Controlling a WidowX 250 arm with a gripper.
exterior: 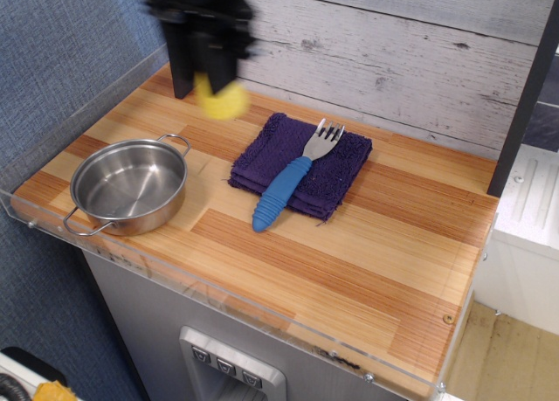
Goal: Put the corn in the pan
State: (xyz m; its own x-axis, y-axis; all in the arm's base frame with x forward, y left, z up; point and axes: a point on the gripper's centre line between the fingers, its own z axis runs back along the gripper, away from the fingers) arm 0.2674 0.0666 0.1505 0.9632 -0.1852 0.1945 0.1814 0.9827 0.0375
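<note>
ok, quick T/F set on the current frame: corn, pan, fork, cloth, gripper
1. The corn is already inside the pan. False: it is held up in the gripper, above the counter, and the pan is empty.
2. The fork lies on the purple cloth. True, with the end of its blue handle reaching past the cloth's front edge onto the wood.
3. The pan sits at the right end of the counter. False: it is at the left end, near the front edge.
4. The gripper is shut on the corn. True, though motion blur hides the fingers.
5. The fork's tines point toward the back wall. True.
</note>
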